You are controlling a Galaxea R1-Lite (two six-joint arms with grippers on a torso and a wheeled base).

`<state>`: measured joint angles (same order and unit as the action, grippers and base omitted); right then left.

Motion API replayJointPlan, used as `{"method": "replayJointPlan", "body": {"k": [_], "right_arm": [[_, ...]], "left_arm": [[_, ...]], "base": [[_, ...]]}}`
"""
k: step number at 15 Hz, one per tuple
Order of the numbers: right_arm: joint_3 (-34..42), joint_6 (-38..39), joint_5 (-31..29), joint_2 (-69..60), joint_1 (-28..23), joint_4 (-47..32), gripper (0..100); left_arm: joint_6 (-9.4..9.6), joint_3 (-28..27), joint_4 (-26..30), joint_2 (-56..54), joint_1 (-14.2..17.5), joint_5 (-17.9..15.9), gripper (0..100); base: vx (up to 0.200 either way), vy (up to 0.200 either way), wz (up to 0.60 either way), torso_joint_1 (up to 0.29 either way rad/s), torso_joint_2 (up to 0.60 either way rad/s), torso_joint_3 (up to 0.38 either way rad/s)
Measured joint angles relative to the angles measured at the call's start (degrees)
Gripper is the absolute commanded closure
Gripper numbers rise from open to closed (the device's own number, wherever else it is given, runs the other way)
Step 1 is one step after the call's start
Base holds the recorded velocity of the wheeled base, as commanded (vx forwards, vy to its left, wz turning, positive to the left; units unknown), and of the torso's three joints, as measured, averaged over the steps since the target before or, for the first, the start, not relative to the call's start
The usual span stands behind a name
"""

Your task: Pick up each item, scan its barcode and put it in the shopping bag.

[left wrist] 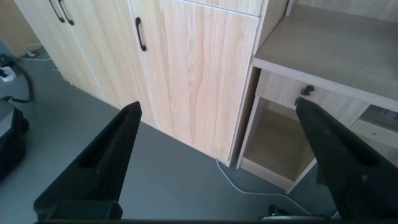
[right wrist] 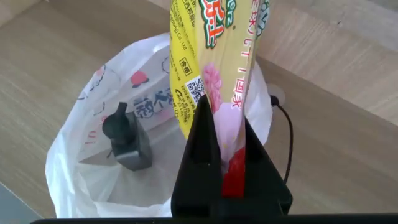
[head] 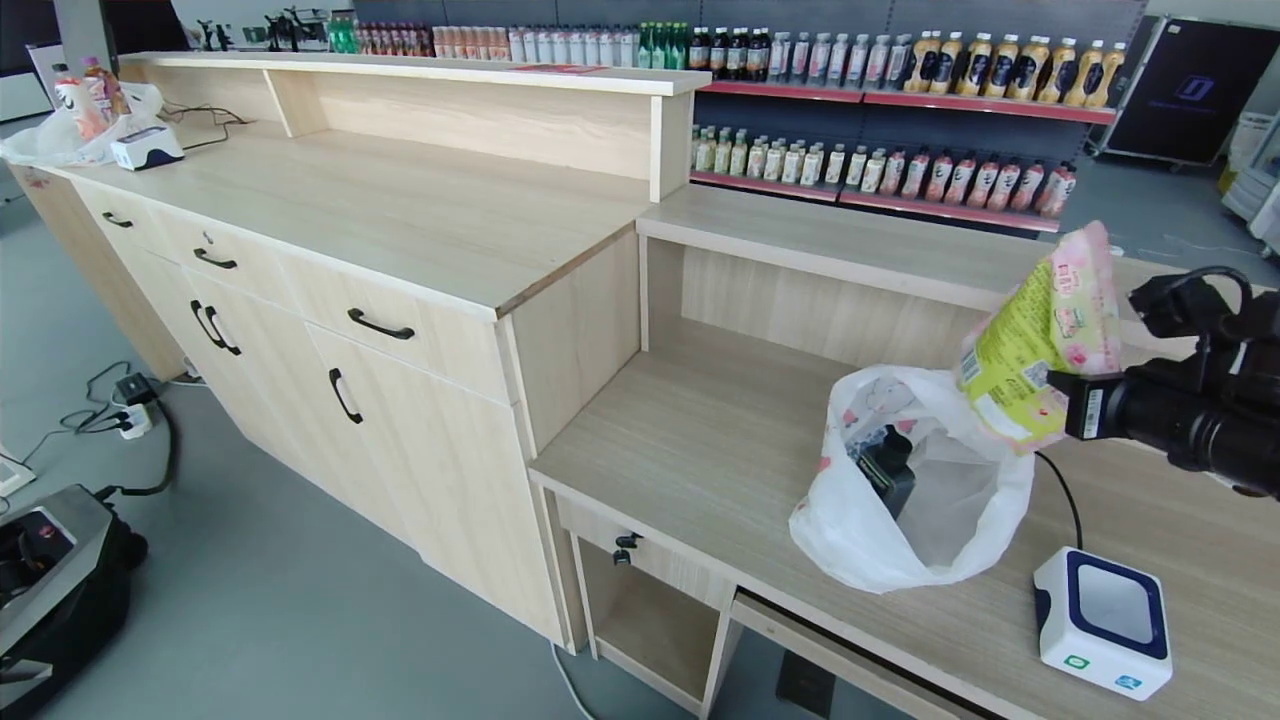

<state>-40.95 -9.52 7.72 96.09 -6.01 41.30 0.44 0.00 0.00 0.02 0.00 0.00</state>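
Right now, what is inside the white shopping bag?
A dark container with a black cap sits inside the shopping bag. The held snack pack and the bag's folds cover the rest.

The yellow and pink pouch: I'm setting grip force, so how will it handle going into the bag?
Probably soft and crushable: the pouch looks puffy and creased. Likely light for its size, since the right gripper holds it up by one edge. The thin shopping bag looks floppy, so its rim may fold in when touched.
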Motion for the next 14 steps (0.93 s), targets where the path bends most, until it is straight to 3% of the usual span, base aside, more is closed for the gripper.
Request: {"method": "replayJointPlan", "body": {"k": [14], "right_arm": [[1.0,0.0,0.1,15.1,1.6,5.9,100]], "left_arm": [[0.0,0.0,0.0,0.0,0.0,0.0,0]], "base": [[0.0,0.0,0.0,0.0,0.0,0.0]]}}
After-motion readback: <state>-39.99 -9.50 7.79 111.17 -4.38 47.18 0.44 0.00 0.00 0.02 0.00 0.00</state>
